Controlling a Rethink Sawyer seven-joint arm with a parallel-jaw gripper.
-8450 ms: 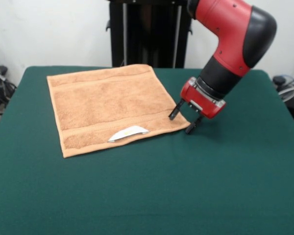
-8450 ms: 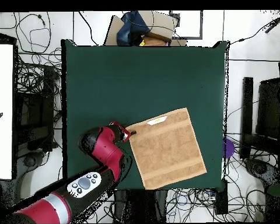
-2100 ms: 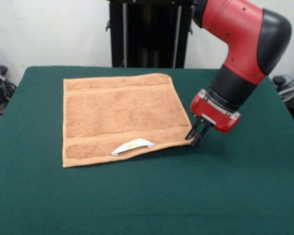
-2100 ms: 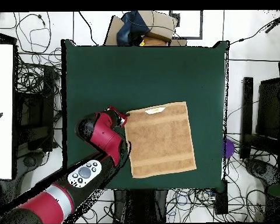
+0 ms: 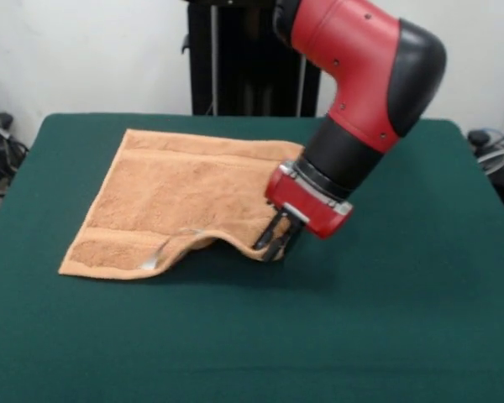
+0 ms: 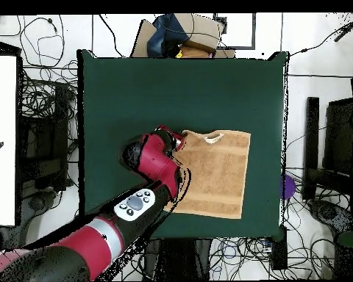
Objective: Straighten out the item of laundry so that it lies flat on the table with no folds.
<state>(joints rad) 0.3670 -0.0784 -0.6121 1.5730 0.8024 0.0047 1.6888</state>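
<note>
The tan towel (image 5: 176, 197) lies on the dark green table (image 5: 403, 336), skewed, with its near edge buckled upward. Its white label (image 5: 155, 252) shows at that near edge. My gripper (image 5: 273, 243) is shut on the towel's near right corner and holds it slightly off the table, so a fold rises toward the fingers. In the overhead view the towel (image 6: 220, 176) lies right of centre on the table (image 6: 135, 88). There my gripper (image 6: 182, 140) is at its upper left corner, and the label (image 6: 212, 136) curls up at the top edge. The arm hides part of the towel's left side.
The black pedestal (image 5: 252, 50) stands behind the table's far edge. Around the table are cables, a cardboard box (image 6: 183, 33) at the top, a white panel (image 6: 1, 139) at the left and a purple object (image 6: 287, 186) at the right.
My gripper, shut on the towel's corner, has moved left in the front view and dragged the corner inward. The towel has gone from flat and square to skewed with a raised near edge.
</note>
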